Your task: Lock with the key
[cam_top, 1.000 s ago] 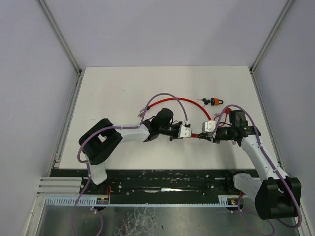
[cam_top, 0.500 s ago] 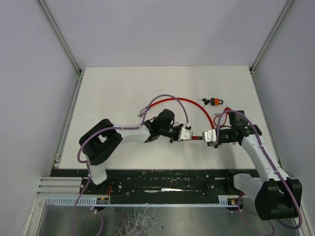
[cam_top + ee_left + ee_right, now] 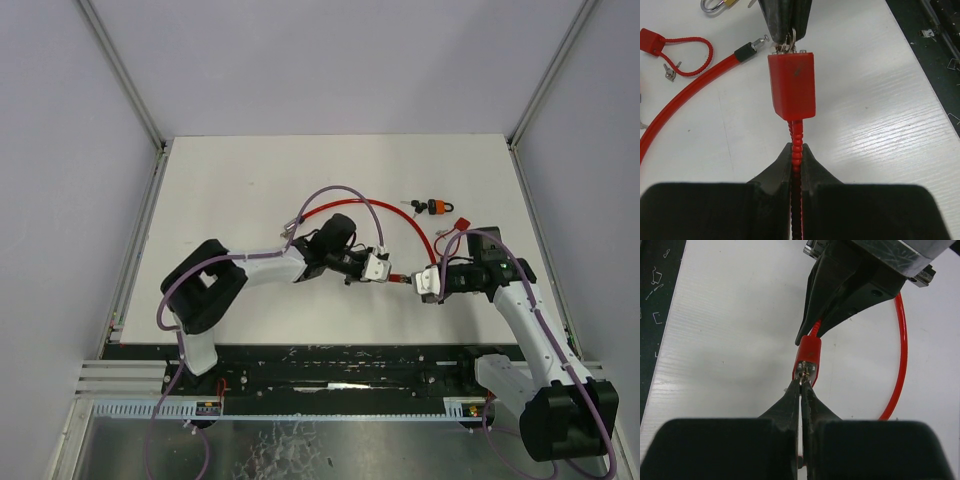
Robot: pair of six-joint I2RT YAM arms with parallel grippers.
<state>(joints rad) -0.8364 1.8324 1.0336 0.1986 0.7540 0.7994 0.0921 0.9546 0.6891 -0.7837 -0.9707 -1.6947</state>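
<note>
Red cable lock [image 3: 791, 85] held between 2 tools over the white, grained desk [image 3: 880, 100].
The left tool [image 3: 796, 155] pinches its ribbed neck behind the smooth boxy body; the right tool [image 3: 801, 385] is pressed together on the metal key [image 3: 803, 374].

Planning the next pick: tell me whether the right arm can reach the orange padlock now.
Probably not yet: the right fingers are shut on the key in the red lock body. The orange padlock lies uncovered on the table beyond that arm, so the way looks free once it lets go.

Glossy red plastic lock [image 3: 791, 85], metal key [image 3: 788, 44]
</note>
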